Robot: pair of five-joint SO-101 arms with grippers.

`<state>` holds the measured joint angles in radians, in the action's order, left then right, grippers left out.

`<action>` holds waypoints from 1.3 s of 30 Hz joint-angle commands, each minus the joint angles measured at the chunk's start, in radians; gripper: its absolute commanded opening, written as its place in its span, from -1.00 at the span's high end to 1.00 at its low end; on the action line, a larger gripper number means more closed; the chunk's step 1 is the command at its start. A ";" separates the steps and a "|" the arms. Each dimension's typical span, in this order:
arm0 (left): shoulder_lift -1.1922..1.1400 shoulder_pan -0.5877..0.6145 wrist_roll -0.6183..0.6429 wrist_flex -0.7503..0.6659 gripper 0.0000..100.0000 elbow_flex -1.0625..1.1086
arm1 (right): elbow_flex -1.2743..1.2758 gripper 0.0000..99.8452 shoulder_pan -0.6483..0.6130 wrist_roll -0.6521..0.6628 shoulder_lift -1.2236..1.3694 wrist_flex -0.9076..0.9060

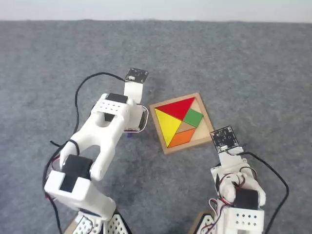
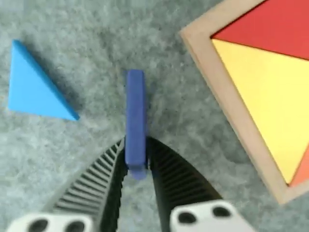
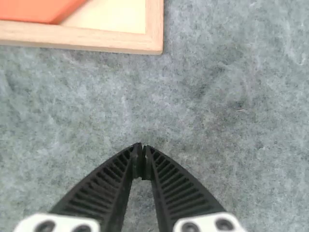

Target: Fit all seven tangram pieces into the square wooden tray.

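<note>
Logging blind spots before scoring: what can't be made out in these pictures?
Dark blue piece: seen edge-on between the left jaws in the left wrist view, so its outline cannot be told.
Light blue triangle: in the high view the left arm covers its spot.
Wooden tray: cut off by the frame edge in both wrist views.
Tan patch by the orange piece, high view: too small to tell piece from bare tray floor.
</note>
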<state>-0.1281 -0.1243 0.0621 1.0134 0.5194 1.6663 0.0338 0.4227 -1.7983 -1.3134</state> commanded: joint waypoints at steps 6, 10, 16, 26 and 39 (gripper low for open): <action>0.180 -0.015 -0.040 -0.043 0.97 0.028 | 0.017 0.98 -0.004 0.008 -0.015 -0.002; 0.302 -0.069 -0.063 -0.075 0.97 0.117 | 0.017 0.98 -0.004 0.008 -0.015 -0.002; 0.470 -0.132 -0.066 -0.112 0.97 0.226 | 0.017 0.98 -0.004 0.008 -0.015 -0.002; 0.428 -0.373 -0.021 -0.181 0.97 0.154 | 0.017 0.98 -0.004 0.008 -0.015 -0.002; -0.034 -0.388 0.034 -0.176 0.97 -0.219 | 0.017 0.98 -0.004 0.008 -0.015 -0.002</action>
<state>-0.0790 -0.5063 0.0806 0.8263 0.4028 1.6663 0.0338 0.4227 -1.7983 -1.3134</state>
